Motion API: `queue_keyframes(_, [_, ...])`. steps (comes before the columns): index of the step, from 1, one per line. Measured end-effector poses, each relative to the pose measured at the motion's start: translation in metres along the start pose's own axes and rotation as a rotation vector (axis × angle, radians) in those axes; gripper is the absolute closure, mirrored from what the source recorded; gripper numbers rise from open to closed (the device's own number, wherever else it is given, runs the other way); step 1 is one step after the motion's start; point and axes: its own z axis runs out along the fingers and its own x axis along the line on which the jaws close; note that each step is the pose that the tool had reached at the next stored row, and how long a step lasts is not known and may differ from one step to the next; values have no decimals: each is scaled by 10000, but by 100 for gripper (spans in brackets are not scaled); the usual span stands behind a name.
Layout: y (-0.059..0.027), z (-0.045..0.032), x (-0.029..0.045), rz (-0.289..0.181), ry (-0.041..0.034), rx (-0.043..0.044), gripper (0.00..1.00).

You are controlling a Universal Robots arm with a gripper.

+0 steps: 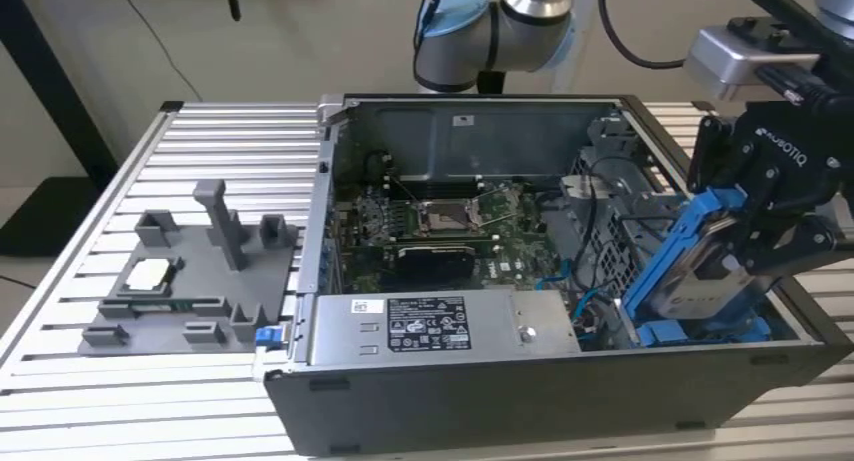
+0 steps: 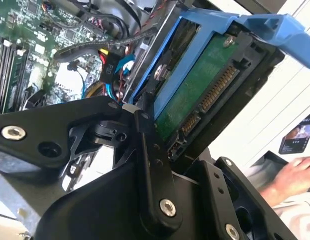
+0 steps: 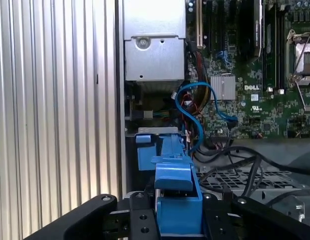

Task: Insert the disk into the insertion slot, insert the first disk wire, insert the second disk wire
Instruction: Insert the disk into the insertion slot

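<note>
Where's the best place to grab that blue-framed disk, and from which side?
Its upper end, pinched across its thickness, from above: the disk leans with its lower end inside the computer case, leaving the top free. The gripper holds it there.

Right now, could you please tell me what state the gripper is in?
Gripper: partly open, holding the disk, which is tilted.

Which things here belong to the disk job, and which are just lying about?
Job: the disk, clamped in the gripper; drive cage; blue cable.
Lying about: grey fixture tray, power-supply box, motherboard, a person's hand.
</note>
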Motion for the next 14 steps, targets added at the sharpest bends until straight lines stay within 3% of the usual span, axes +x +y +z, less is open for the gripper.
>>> queue_keyframes(7, [-2, 115, -72, -18, -72, 3, 66])
queue_keyframes(9, [-2, 111, -71, -19, -72, 3, 66])
queue_keyframes(10, [-1, 94, -71, -18, -85, 3, 59])
queue_keyframes(14, [2, 23, -79, -22, -166, 26, 59])
